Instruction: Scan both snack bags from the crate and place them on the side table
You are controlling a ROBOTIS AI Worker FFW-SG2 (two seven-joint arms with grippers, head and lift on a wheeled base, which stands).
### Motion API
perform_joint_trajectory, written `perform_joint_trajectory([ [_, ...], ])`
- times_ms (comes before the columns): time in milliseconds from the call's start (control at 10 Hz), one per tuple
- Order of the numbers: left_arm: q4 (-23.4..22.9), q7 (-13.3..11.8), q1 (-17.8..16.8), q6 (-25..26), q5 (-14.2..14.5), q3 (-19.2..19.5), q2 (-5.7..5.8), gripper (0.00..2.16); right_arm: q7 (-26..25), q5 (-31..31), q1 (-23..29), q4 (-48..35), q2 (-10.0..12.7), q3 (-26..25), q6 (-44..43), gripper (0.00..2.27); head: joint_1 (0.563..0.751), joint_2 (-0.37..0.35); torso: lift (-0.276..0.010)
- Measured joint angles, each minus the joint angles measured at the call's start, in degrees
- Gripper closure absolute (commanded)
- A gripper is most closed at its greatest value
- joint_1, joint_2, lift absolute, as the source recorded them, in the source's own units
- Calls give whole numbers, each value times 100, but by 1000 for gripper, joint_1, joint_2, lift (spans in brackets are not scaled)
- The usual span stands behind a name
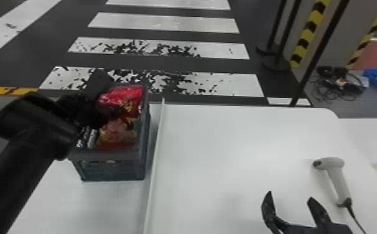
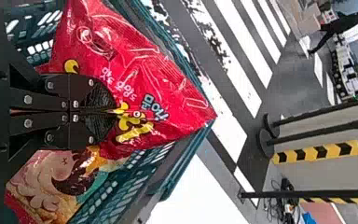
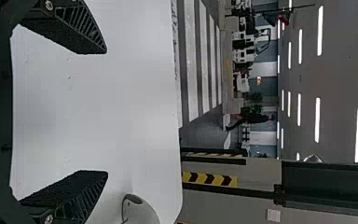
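The left gripper [image 2: 106,112] had its two flat black fingers closed together on the shiny red snack bag [image 2: 140,79], pinching it near the middle, over the dark teal slatted plastic crate [image 1: 113,169]! One corner of that bag poked out past the crate's rim, and right beside it, in the crate, sat the second snack bag [image 1: 118,133], a tan and pink printed packet. Over on the white worktop [image 1: 228,149], the right gripper [image 1: 290,195] held nothing, its fingers spread wide, close to the white pistol-shaped handheld scanner [image 1: 336,174] that lay there with its dark cable [image 1: 356,219] trailing off.

So where did the job stand? Early, by the look of it: a grip on bag one, but both bags at the crate, no scan under way and the scanner in nobody's grasp. Left to do, it seemed: lift the red one clear, bring scanner and barcode together, set the bag on the side table, then repeat for its neighbour. The danger was that slick film slipping or snagging on the rim.
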Motion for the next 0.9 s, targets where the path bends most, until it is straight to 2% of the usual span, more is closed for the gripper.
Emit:
perform_joint_trajectory([
  [200, -802, -58, 298, 553, -201, 246, 111, 2138, 0, 0, 1, 0, 6, 0, -11, 70, 695, -6, -95],
  [400, -1536, -76, 573, 752, -250, 413, 263, 2138, 0, 0, 2, 0, 7, 2, -18, 73, 695, 5, -95],
  [500, -1762, -91, 664, 787, -252, 456, 292, 2138, 0, 0, 8, 0, 8, 6, -18, 73, 695, 5, -95],
  [900, -1776, -248, 840, 508, -130, 684, 319, 2138, 0, 0, 44, 3, 7, 9, -52, 73, 695, 8, -95],
])
